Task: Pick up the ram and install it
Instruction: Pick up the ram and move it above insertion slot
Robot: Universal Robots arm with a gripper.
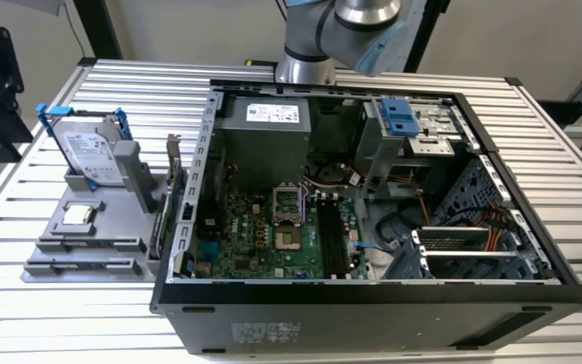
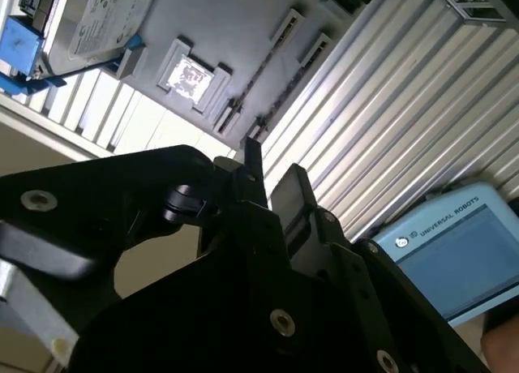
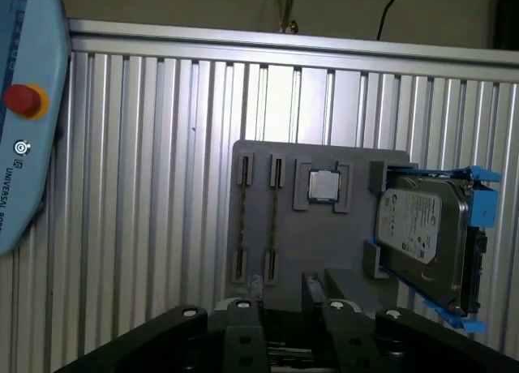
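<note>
The ram [image 3: 274, 219] is a thin dark stick standing on edge in the slot holders of a grey fixture [image 3: 324, 243]; a second like it stands beside it. In the exterior view the ram [image 1: 170, 199] stands along the fixture's side nearest the camera. The motherboard's black memory slots [image 1: 327, 235] lie inside the case. In both wrist views my gripper [image 3: 284, 296] [image 2: 269, 178] hangs well above the fixture, open, with nothing between its fingers [image 3: 253, 290]. The arm [image 1: 317, 30] rises behind the case.
The fixture also holds a silver hard drive in a blue frame [image 3: 426, 235] [image 1: 94, 155] and a small square processor chip [image 3: 324, 186] [image 1: 76, 216]. A teach pendant [image 3: 24, 122] [image 2: 454, 255] lies on the ribbed aluminium table [image 3: 146, 186]. The case holds a power supply [image 1: 266, 129], drive bays and cables.
</note>
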